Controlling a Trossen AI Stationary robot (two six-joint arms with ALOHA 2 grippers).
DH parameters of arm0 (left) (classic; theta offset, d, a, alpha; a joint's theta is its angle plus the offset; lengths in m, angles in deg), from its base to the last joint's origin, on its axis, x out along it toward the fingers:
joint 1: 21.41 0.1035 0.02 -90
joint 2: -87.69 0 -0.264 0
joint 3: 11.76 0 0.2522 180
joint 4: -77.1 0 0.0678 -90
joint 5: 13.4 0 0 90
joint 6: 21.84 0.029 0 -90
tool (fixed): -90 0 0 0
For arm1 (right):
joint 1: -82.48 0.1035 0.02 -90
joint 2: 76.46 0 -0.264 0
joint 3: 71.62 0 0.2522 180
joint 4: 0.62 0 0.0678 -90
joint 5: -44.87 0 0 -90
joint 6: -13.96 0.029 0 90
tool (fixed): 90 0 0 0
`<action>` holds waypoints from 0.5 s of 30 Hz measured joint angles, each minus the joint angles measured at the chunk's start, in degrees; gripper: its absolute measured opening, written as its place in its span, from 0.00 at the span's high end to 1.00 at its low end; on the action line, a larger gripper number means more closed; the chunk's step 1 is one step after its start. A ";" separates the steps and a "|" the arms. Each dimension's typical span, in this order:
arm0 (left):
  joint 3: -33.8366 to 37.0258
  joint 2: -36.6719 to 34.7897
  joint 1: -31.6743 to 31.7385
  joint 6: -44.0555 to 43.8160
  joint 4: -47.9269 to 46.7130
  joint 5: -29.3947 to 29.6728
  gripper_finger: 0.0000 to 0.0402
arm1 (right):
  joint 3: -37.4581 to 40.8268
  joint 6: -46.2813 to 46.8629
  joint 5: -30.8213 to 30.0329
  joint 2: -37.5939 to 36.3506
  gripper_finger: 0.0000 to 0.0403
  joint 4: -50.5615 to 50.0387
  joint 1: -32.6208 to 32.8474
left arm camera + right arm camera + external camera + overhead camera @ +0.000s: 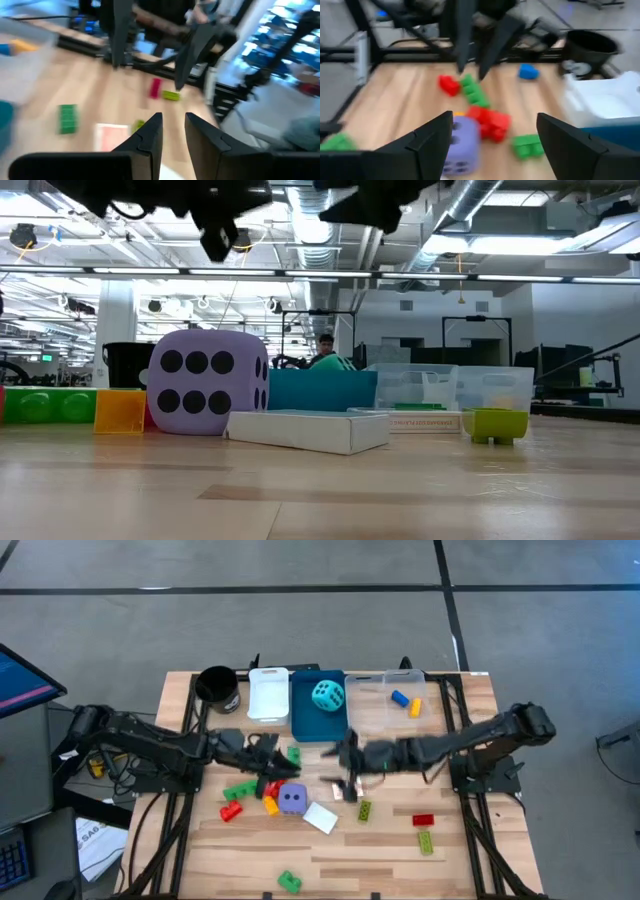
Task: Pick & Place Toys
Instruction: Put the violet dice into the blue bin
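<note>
- Toys lie scattered round the purple die (pixel 292 799) at mid-table (pixel 470 840).
- Left end effector (pixel 268 766), just left of the die: fingers narrow, nothing held.
- Right end effector (pixel 345 755), right of it: jaws part-open, empty.
- Risk: arms converging above the die may collide.
- Slatted wood; open workshop behind.

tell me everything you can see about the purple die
The purple die is a large lavender cube with rounded corners and black pips, soft-looking. The low view shows six pips on one face and more on the side face. It sits flat on the wooden table, left of centre, an orange brick beside it and a white card lying close by. Neither tool holds it.
</note>
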 joint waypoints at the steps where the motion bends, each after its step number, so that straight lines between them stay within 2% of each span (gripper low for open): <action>1: 0.00 0.00 -1.52 -0.03 0.67 -0.01 0.81 | -0.12 0.66 -1.16 1.30 0.30 0.91 1.90; 8: 0.00 0.00 -10.96 -0.06 5.78 0.03 0.81 | 0.08 2.01 -11.70 9.28 0.30 7.73 10.93; 15: 0.00 0.00 -12.37 3.32 7.44 0.39 0.81 | 0.09 3.03 -20.05 14.71 0.30 9.11 12.60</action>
